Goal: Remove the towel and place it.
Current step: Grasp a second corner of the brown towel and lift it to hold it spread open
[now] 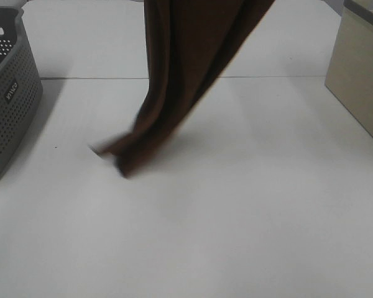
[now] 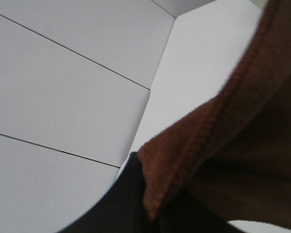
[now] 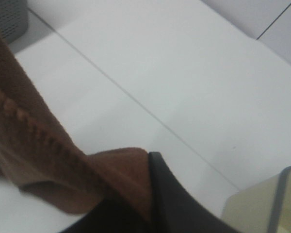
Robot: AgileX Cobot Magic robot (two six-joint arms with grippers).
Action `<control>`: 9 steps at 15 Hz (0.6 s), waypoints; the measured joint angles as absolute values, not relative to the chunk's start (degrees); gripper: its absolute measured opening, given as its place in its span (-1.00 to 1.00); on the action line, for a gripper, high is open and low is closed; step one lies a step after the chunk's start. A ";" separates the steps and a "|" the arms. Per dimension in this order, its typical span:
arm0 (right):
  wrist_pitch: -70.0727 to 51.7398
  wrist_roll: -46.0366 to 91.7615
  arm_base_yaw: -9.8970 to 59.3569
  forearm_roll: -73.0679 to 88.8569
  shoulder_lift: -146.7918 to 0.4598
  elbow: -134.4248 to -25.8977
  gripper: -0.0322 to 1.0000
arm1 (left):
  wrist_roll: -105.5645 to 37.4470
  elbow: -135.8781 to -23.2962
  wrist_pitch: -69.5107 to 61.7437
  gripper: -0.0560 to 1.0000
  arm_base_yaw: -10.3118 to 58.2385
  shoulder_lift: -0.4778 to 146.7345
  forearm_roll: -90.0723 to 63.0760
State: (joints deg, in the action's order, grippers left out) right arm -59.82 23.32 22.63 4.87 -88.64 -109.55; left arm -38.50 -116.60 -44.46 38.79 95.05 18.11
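Left gripper (image 2: pixel 149 209) and right gripper (image 3: pixel 150 196) pinch the towel (image 1: pixel 174 81); its low end may drag and bunch toward the desk (image 1: pixel 267 217) left edge.

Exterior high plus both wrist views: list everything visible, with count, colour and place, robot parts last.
towel: one, dark brown, hanging from above the top of the exterior view, lower end blurred just at the table surface
basket: one, grey, perforated, at the left edge of the table, partly out of view
box: one, beige, at the right edge, partly out of view
table: one, white, under everything
left claw: one, black, only in its wrist view, the towel's stitched edge caught against it
right claw: one, black, only in its wrist view, a fold of towel caught against it
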 joint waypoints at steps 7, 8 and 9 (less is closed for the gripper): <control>-42.69 23.15 22.63 -5.33 -102.27 -126.57 -0.92 | -39.19 -116.60 -23.84 -0.89 28.02 101.64 13.35; -38.90 22.29 22.63 -7.28 -103.48 -126.62 -0.92 | -39.19 -116.60 -19.37 -0.89 27.16 102.67 13.35; -35.64 21.49 22.63 -8.65 -104.45 -126.62 -0.92 | -39.19 -116.60 -14.61 -0.89 26.36 103.76 13.35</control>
State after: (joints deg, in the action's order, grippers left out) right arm -35.64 21.49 22.63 -8.65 -104.45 -126.62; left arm -39.19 -116.60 -14.61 26.36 103.76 13.35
